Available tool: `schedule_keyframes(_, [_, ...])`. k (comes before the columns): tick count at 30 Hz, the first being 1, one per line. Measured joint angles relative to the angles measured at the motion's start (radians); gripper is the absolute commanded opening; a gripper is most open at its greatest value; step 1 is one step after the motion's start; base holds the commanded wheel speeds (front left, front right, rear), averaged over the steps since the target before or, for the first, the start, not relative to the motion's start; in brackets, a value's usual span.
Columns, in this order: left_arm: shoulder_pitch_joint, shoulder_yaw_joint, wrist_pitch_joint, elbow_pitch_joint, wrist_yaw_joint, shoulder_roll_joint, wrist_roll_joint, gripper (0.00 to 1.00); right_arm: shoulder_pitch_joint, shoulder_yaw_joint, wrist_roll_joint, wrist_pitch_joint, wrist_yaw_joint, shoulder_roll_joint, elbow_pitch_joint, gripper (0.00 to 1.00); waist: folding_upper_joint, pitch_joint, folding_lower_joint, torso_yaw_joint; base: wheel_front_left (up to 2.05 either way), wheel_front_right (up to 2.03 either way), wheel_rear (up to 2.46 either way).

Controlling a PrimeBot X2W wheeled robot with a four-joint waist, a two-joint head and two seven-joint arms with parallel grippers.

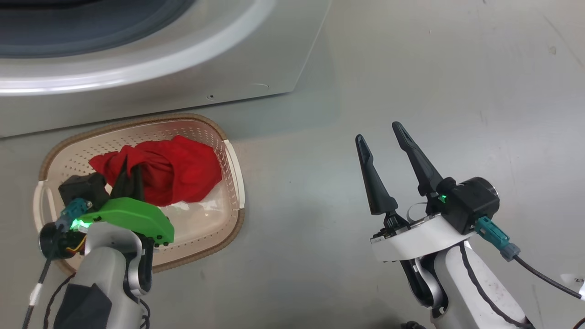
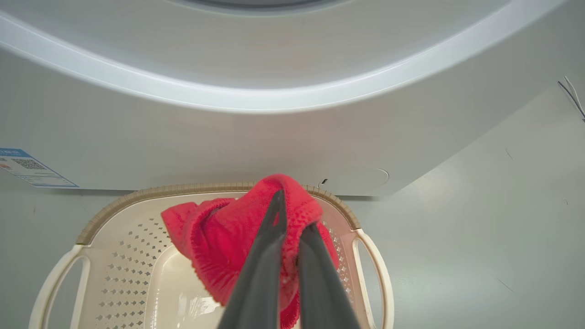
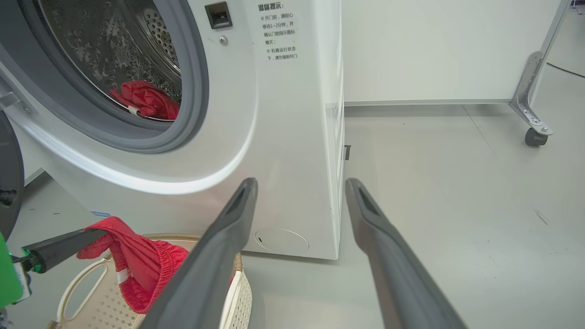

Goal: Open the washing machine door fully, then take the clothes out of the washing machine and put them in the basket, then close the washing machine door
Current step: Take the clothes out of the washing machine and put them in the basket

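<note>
- One red fleecy garment [image 1: 178, 169] is out of the big white front-loading washing machine [image 3: 292, 137]. It hangs into the small cream perforated plastic basket [image 1: 151, 119] with the brown woven-look rim, which sits on the grey floor [image 1: 411, 68] just in front of the machine.
- My left gripper [image 2: 293, 211] has its jaws clamped on that garment, so I count it as delivered but not yet let go.
- My right gripper [image 1: 378, 131] hovers over bare floor to the right of the basket, jaws wide apart and holding nothing.
- The large round washing machine door [image 3: 8, 183], glossy black at the rim, stands swung aside at the left edge of my right wrist view. I judge the opening step done, though I cannot tell how far the door has swung.
- A second red piece [image 3: 146, 100] lies in the steel drum [image 3: 114, 50], so I expect at least one more trip, and then the door has to be shut.
</note>
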State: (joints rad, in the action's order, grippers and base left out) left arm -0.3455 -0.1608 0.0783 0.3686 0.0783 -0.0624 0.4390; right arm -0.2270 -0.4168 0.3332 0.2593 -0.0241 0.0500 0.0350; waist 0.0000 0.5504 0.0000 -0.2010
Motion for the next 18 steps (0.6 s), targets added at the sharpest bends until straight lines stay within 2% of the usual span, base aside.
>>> schedule_keyframes(11, [-0.129,-0.004,-0.074,0.165,-0.022,-0.029,0.000,0.00,-0.077,-0.005,0.022,0.000,0.009,0.000,-0.029,1.00,0.0000,0.145,0.0000,-0.028,0.00,0.00,0.00])
schedule_keyframes(18, [-0.150,0.003,-0.101,0.286,-0.026,-0.029,0.018,0.00,-0.094,-0.008,0.026,0.000,0.009,0.000,-0.024,1.00,0.0000,0.188,0.0000,-0.037,0.00,0.00,0.00])
